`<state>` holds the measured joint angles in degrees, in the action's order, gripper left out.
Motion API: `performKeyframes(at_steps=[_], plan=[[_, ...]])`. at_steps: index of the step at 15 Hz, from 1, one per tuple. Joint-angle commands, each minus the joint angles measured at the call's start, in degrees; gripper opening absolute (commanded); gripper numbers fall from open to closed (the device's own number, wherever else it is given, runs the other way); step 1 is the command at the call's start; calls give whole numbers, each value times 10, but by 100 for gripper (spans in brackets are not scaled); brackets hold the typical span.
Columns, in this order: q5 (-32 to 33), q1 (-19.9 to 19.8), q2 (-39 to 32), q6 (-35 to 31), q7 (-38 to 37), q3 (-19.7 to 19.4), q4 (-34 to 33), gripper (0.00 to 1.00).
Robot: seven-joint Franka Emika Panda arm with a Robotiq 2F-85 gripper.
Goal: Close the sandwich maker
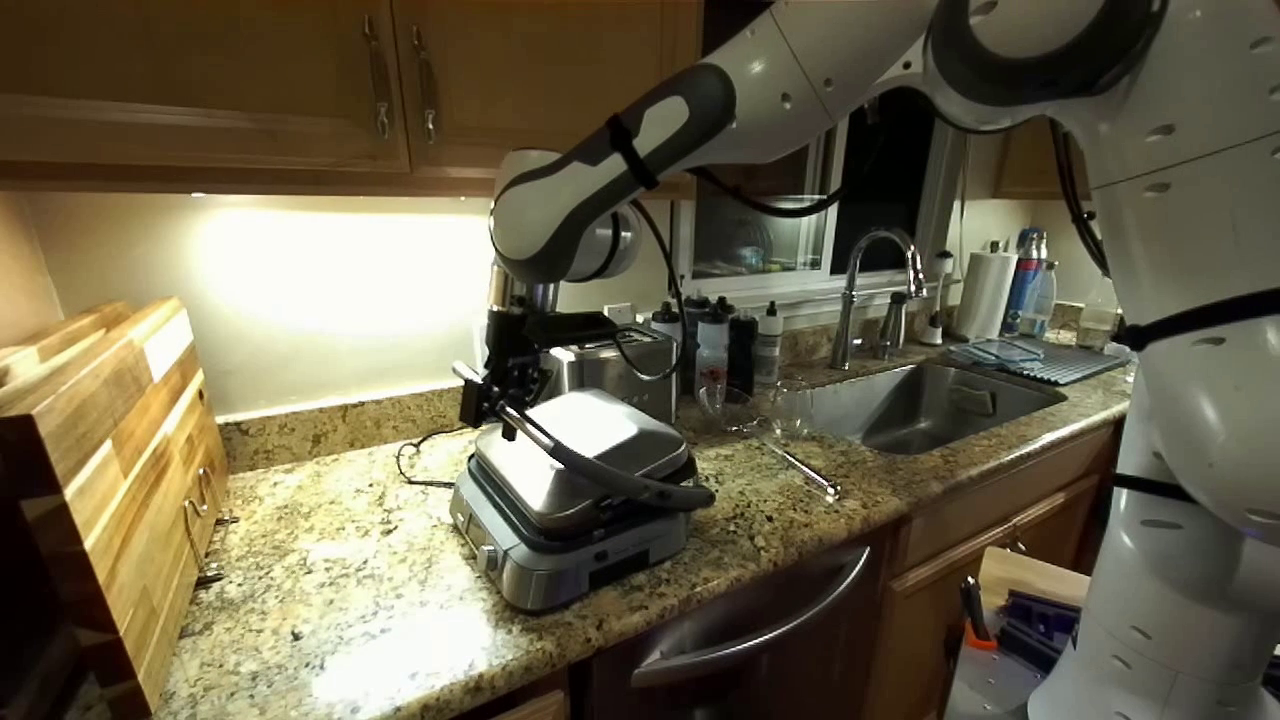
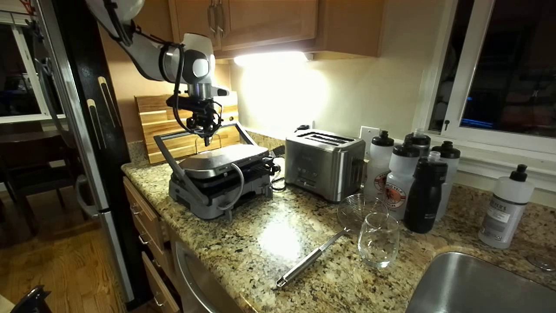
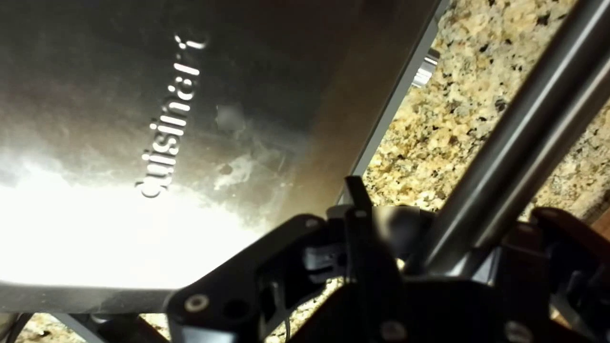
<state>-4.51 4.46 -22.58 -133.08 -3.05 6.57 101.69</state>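
One sandwich maker (image 1: 600,430) sits beneath the gripper (image 1: 490,415), handle (image 1: 600,473) possibly held.

White glare on the lid (image 3: 205,157)

– How many squarish silver-and-black sandwich makers (image 2: 221,161)?
– One, and one boxy silver toaster (image 2: 321,167).
– Round wire-mesh strainers (image 2: 306,261), clear stemless glasses (image 2: 378,241)?
– One each (plus one white paper-towel roll (image 1: 985,295)), and five tall black-topped drink bottles (image 2: 399,191) beside the toaster

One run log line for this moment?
task: close sandwich maker; lid: down, full closure unclear; handle bar: raised; jaws: at handle bar, grip unclear
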Motion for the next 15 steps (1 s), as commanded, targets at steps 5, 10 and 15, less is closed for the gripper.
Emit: performKeyframes(at_steps=[5,10,15], plan=[[33,-3,24,14,42,-20,2,8],[101,0,63,45,40,-32,5,47],[104,-6,77,61,50,-34,5,79]])
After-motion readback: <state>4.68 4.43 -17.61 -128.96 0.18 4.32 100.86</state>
